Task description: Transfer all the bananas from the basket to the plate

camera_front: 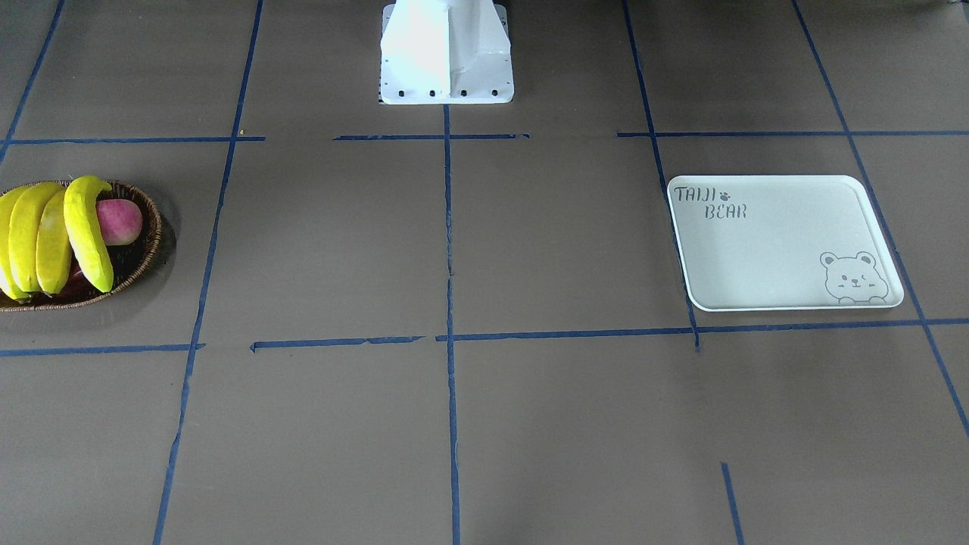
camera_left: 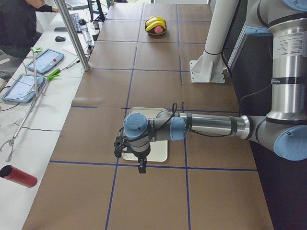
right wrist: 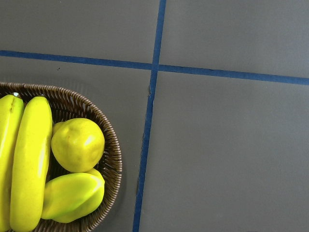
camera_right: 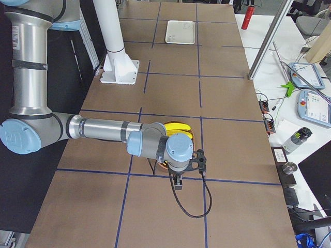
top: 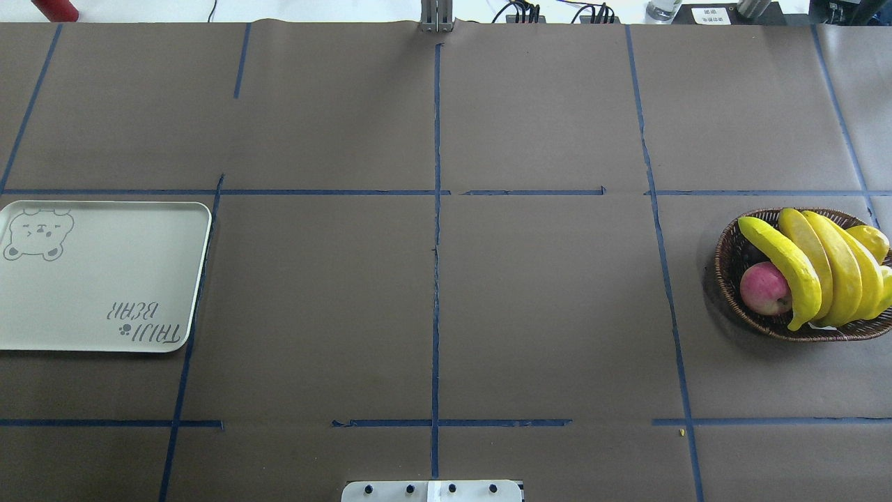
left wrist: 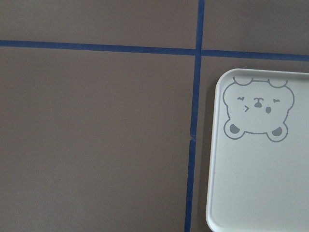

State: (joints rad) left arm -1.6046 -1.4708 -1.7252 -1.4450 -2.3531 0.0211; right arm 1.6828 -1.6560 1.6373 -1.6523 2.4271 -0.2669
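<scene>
In the side views each forearm lies level, the left arm (camera_left: 206,125) reaching toward 9 o'clock and the right arm (camera_right: 98,128) toward 3 o'clock, with the left gripper (camera_left: 142,166) and right gripper (camera_right: 179,185) hanging toward 6 o'clock, their finger spacing unreadable.

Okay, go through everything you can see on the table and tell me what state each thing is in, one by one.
bananas: four, all in the basket, none on the plate yet.
basket: upright, holding fruit.
plate: flat, nothing on it.
apple: in the basket, against the bananas.
left gripper: above the plate's edge; open or shut unclear.
right gripper: above the basket's edge; open or shut unclear.
</scene>
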